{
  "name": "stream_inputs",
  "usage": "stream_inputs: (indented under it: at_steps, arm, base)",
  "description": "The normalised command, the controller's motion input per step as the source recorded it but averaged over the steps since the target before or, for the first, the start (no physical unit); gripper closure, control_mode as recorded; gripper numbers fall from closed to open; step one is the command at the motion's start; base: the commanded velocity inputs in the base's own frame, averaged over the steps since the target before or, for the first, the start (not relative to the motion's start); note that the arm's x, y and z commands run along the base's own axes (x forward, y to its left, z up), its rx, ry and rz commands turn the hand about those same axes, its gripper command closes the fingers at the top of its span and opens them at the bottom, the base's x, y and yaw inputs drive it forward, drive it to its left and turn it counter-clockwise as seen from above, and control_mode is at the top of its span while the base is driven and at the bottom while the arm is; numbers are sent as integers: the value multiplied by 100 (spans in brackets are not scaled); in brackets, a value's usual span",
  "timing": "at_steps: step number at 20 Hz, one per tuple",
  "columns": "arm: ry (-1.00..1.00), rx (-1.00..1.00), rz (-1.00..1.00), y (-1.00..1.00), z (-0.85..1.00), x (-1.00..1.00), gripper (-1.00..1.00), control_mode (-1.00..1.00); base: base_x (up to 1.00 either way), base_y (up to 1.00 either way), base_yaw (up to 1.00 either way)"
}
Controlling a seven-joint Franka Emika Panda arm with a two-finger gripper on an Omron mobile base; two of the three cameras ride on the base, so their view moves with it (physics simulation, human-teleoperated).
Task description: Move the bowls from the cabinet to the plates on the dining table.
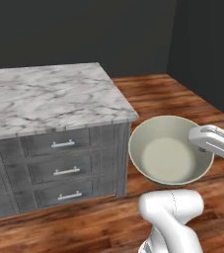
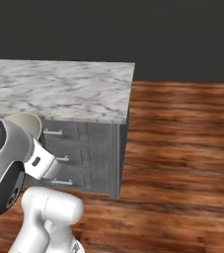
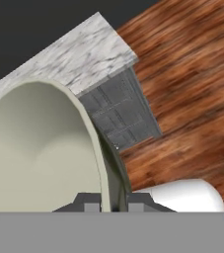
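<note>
I have the gripper (image 3: 110,202) clamped on the bowl's (image 1: 168,150) rim — bowl carried in the air over the floor, just beside the desk (image 1: 49,96) corner, which lies to its left.

Bowl (image 2: 27,121) behind arm (image 2: 15,163), nr table (image 2: 84,89)

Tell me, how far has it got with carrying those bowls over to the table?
Done: one bowl is out of the cabinet. In hand: the end effector is shut on that bowl's rim, carrying it above the wooden floor beside the marble-topped dining table. Left: the bowl has not yet reached the tabletop, and no plate can be made out on the part of the table in view.
</note>
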Motion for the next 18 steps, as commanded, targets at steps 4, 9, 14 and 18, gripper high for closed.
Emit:
stream_inputs:
  at_steps: [4, 9, 14, 18]
  arm:
    - [0, 0, 0, 0, 0, 0, 100, 100]
    - [0, 0, 0, 0, 0, 0, 100, 100]
    - [0, 0, 0, 0, 0, 0, 100, 100]
    - [0, 0, 0, 0, 0, 0, 100, 100]
  base:
    - [24, 81, 4]
    - [24, 84, 4]
    - [26, 83, 4]
    - [26, 79, 5]
